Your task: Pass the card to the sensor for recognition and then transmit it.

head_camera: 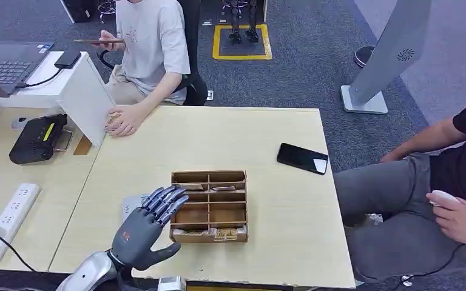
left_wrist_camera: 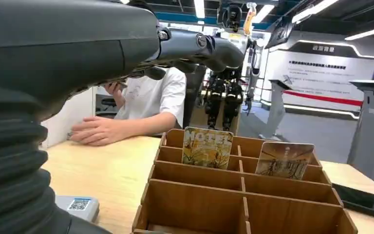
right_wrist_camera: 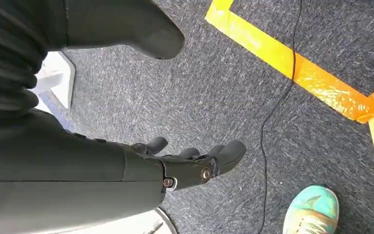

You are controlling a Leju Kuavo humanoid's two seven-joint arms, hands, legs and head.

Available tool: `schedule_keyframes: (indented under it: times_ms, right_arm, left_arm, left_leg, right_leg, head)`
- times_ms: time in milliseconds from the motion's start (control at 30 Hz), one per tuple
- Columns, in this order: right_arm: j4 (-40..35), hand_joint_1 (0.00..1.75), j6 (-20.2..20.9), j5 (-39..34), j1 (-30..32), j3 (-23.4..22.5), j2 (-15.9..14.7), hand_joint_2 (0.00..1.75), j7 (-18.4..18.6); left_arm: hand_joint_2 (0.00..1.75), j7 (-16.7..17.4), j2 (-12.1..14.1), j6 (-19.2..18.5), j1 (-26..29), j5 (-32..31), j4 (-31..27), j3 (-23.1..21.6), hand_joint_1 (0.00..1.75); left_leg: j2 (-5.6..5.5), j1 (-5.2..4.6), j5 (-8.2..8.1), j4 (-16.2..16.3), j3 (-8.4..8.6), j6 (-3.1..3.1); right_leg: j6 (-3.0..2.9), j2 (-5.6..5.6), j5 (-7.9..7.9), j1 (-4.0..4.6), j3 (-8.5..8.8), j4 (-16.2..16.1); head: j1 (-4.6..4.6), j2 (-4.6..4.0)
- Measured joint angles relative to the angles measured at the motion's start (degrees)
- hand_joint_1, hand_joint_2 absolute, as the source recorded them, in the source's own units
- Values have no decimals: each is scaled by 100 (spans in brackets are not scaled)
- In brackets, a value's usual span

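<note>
Left hand: the left hand (head_camera: 148,227) hovers over the tabletop (head_camera: 267,200) at the left end of the wooden organizer (head_camera: 209,206), fingers apart and extended, holding nothing; fingertips reach over the box's left edge.
Right hand: the right hand (right_wrist_camera: 185,163) hangs beside the robot over grey carpet (right_wrist_camera: 224,87), fingers loosely curled but apart, nothing in it.
Cards: in the left wrist view, one card (left_wrist_camera: 207,147) printed with "HOTEL" stands upright in a far-row compartment; a second card (left_wrist_camera: 284,160) stands in the neighbouring far-row compartment. Near rows in that view look bare wood.
Sensor: a small grey device with a QR label (left_wrist_camera: 78,207) lies on the tabletop just left of the organizer, partly under the left hand.
Obstacles: a black phone (head_camera: 303,159) lies right of the box, well apart from it. A person's hand (head_camera: 121,121) rests at the far-left corner of the tabletop, beside a white panel (head_camera: 88,100).
Neighbouring desk: black device (head_camera: 36,139), power strip (head_camera: 9,221), laptop (head_camera: 6,60).
Edges: the organizer sits near the front edge; open wood lies behind it and to its right. A seated person (head_camera: 437,200) is close to the right edge.
Floor: yellow tape (right_wrist_camera: 292,63), thin cable (right_wrist_camera: 272,117), a teal shoe (right_wrist_camera: 311,209).
</note>
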Motion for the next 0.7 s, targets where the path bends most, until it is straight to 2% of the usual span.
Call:
schedule_keyframes:
  times_ms: [267, 433, 700]
  right_arm:
    - [-2, 0, 0, 2, -2, 0, 7, 175, 44]
    - [-11, 0, 9, 0, -3, 0, 7, 175, 66]
    - [-48, 0, 17, 20, -4, 2, 9, 175, 70]
  left_arm:
    - [175, 72, -118, -37, -7, 79, 123, 0, 0]
    - [175, 68, -192, -184, -8, 160, 219, -2, 0]
    - [175, -194, -129, -503, 0, 461, 308, -59, 0]
  left_leg:
    - [0, 0, 0, 0, 0, 0]
    - [0, 0, 0, 0, 0, 0]
    - [0, 0, 0, 0, -1, 0]
  right_leg:
    - [0, 0, 0, 0, 0, 0]
    - [0, 0, 0, 0, 0, 0]
    - [0, 0, 0, 0, 0, 0]
  head:
    - [0, 0]
    - [0, 0]
    - [0, 0]
